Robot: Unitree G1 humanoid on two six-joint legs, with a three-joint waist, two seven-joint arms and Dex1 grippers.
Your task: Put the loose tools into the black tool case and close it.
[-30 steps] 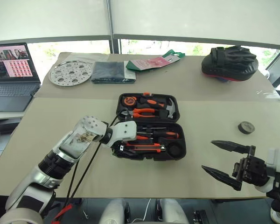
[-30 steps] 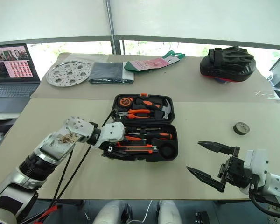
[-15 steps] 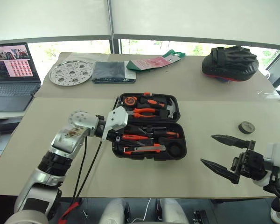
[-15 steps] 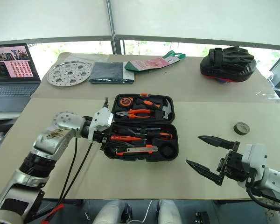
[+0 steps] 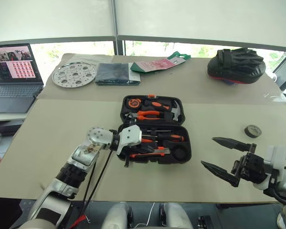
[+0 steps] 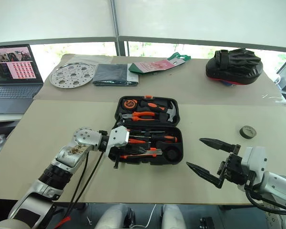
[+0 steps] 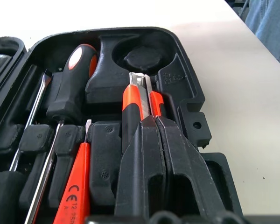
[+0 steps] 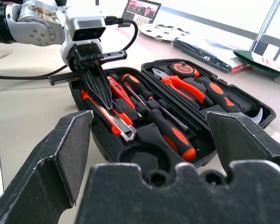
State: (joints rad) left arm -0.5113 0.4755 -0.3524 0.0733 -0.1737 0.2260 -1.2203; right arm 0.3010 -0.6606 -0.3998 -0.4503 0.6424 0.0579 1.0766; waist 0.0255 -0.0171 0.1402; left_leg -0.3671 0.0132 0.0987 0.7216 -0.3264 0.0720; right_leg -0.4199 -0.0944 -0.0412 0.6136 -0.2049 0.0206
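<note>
The tape roll (image 5: 252, 130) lay loose on the table just beyond the right gripper (image 5: 224, 157), whose jaws stood apart, while the left gripper (image 8: 100, 88), pressed together, rested over the knife (image 7: 136, 100) in the open case (image 5: 181, 157)

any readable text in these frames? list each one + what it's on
"CE" then "12 ..." (remaining characters cut off): small orange screwdriver lying in the black tool case.
Embossed marks on the case moulding near the round recess: too faint to read.
Laptop screen: too small to read.
Pink card at the far side of the table: print too small to read.
</note>
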